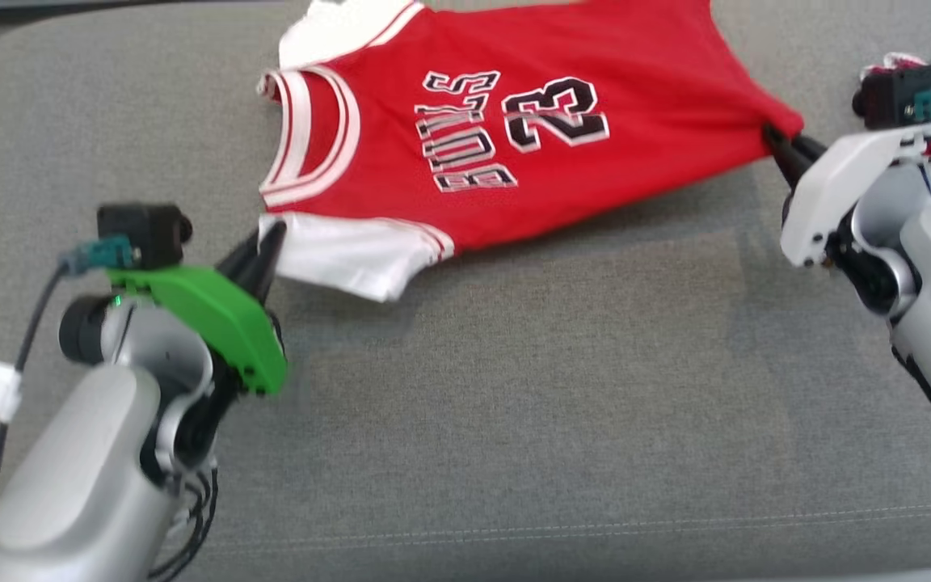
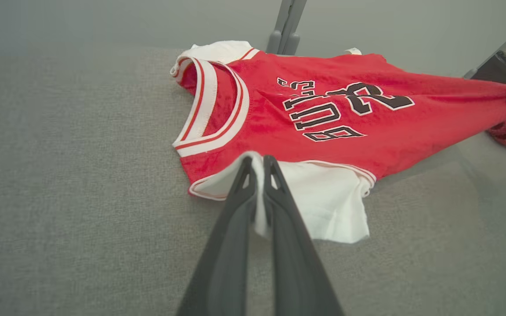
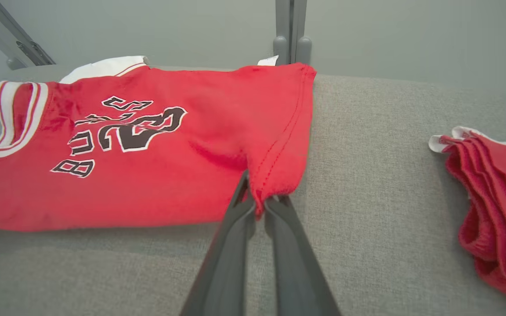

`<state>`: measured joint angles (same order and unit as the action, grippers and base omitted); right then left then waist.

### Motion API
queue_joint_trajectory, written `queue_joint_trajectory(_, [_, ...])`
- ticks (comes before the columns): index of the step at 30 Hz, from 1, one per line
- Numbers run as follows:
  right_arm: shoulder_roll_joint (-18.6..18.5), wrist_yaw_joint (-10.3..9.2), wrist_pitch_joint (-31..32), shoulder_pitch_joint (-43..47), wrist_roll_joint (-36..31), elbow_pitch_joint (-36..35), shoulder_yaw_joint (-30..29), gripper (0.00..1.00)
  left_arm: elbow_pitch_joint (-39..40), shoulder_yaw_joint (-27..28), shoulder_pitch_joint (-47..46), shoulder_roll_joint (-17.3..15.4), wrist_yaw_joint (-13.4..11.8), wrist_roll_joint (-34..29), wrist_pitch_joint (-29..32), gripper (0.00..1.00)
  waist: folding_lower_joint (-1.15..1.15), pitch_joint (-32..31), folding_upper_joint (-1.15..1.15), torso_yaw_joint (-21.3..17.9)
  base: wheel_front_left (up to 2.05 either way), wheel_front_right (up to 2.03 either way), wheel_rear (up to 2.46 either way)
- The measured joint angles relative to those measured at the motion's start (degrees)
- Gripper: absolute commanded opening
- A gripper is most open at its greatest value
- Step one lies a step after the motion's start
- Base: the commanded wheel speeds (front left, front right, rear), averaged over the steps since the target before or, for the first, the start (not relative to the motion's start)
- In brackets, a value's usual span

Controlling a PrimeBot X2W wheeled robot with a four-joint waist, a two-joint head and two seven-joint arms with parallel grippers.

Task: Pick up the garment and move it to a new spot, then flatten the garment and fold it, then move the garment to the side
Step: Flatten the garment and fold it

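A red jersey (image 1: 514, 145) lies across a grey cushion (image 1: 514, 404), the left gripper (image 1: 270, 234) clamped on its white sleeve and the right gripper (image 1: 774, 139) clamped on its hem corner, apparently stretching it flat.

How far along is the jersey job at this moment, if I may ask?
Apparently done: the garment is spread open, lettering up, on the grey cushion. In hand: the left pincer is shut on its white sleeve, the right pincer on a hem corner, holding it taut. Left: folding and moving it aside.
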<state>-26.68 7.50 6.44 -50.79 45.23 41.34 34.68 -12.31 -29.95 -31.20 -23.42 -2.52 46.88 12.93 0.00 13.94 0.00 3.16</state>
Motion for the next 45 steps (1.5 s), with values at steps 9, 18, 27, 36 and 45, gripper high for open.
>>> queue_joint_trajectory(9, [-2.0,0.0,3.9,9.7,-1.0,-6.4,-5.6,0.0,12.6,-1.6,10.7,-5.0,-5.1,-1.8,1.7,0.0,0.0,-3.7,0.0,0.4,0.0,0.0,0.0])
queue_joint_trajectory(18, [0.0,0.0,8.0,22.1,-5.5,-14.5,-12.9,0.0,16.9,-3.4,18.9,-4.6,-8.1,-2.6,-0.3,0.0,0.0,-4.5,0.0,0.7,0.0,0.0,0.0])
queue_joint_trajectory(27, [2.4,0.0,11.2,33.8,-10.7,-23.3,-21.8,0.0,19.9,-3.3,26.2,-5.1,-10.3,-1.5,-2.5,0.0,0.0,-4.6,0.0,1.1,0.0,0.0,0.0])
queue_joint_trajectory(36, [6.5,0.0,15.8,48.2,-14.3,-35.7,-31.4,0.0,27.6,-2.7,35.4,-6.7,-13.8,0.5,-3.3,0.0,0.0,-6.8,0.0,2.1,0.0,0.0,0.0])
queue_joint_trajectory(45, [9.1,0.0,24.5,56.3,-15.7,-45.8,-36.1,0.0,31.7,-3.7,39.5,-7.8,-15.4,0.8,-2.4,0.0,0.0,-8.3,0.0,3.2,0.0,0.0,0.0])
